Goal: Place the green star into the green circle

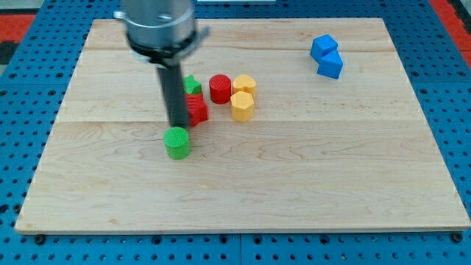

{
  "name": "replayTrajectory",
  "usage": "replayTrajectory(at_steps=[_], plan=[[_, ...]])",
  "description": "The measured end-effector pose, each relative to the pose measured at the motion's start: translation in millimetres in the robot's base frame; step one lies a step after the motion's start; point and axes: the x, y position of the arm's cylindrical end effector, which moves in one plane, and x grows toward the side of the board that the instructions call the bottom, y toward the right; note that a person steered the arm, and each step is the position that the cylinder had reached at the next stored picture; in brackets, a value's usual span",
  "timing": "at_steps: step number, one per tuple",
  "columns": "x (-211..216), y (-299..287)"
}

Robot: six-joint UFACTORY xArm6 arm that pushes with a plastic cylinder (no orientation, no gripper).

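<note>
The green circle (pixel 176 142) is a short green cylinder at the board's middle left. The green star (pixel 192 85) sits above it, partly hidden behind my rod; only its right part shows. My tip (pixel 179 124) rests just above the green circle, close to its top edge, and against the left side of a red block (pixel 196 109). The red block lies between the green star and the green circle.
A red cylinder (pixel 220 88) and two yellow blocks (pixel 244 85) (pixel 242 106) cluster to the right of the green star. Two blue blocks (pixel 323 47) (pixel 330 66) sit at the view's top right. The wooden board (pixel 294 184) lies on a blue pegboard.
</note>
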Motion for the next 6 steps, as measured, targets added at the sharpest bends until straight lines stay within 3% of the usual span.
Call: replayTrajectory(at_steps=[1, 2, 3, 5, 6], plan=[[-4.3, -11.1], [-4.6, 22.1], [-34.4, 76.3], [-11.6, -42.7], [-56.9, -108.3]])
